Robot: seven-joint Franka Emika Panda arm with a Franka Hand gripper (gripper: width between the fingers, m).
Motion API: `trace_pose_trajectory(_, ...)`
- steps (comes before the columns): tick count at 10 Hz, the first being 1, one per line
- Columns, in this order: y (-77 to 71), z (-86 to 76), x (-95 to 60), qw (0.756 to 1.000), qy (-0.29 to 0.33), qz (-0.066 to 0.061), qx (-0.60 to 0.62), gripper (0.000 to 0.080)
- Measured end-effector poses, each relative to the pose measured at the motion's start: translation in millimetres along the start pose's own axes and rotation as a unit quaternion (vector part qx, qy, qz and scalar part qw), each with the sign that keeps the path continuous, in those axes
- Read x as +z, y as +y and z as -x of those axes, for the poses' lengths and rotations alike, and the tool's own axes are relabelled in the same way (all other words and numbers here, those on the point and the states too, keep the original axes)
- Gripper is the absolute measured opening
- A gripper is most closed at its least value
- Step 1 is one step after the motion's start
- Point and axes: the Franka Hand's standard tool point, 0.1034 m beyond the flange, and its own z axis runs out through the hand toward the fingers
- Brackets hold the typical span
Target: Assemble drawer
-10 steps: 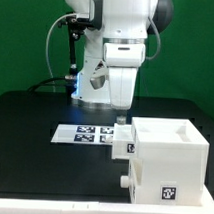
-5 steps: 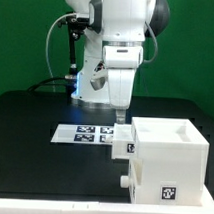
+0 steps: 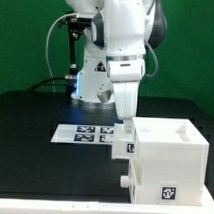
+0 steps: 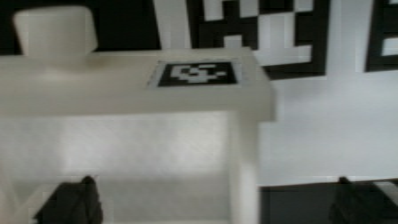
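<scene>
Claw (image 3: 122, 123): opened wide, nothing gripped, poised just above the drawer (image 3: 133, 146).
Drawer: at the side of the white casing, near the marker board (image 3: 86, 134).

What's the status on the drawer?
Gripper open, empty, above the drawer. Drawer at the casing side facing the marker board; how far in, cannot tell. Nothing in the way.

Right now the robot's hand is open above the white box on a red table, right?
No, the table is black, not red; the exterior view shows it. The hand is open above the white box.
</scene>
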Motion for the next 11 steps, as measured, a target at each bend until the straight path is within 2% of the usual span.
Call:
trace_pose_trajectory(1, 7.6, -3.2, 9.9, 1.0, 0.007, -0.005, 0.005, 0.0648)
trace_pose_trajectory(3, 6.9, -2.6, 22.0, 1.0, 0.014, -0.016, 0.013, 0.0648)
trace_pose_trajectory(6, 3.4, -4.4, 27.7, 1.0, 0.02, -0.016, 0.017, 0.0648)
trace_pose_trajectory(7, 3.4, -4.4, 27.7, 1.0, 0.02, -0.016, 0.017, 0.0626)
trace_pose_trajectory(8, 3.4, -4.4, 27.7, 1.0, 0.02, -0.016, 0.017, 0.0497)
trace_pose_trajectory(9, 3.4, -4.4, 27.7, 1.0, 0.02, -0.016, 0.017, 0.0497)
trace_pose_trajectory(10, 3.4, -4.4, 27.7, 1.0, 0.02, -0.016, 0.017, 0.0324)
trace_pose_trajectory(11, 3.4, -4.4, 27.7, 1.0, 0.02, -0.016, 0.017, 0.0113)
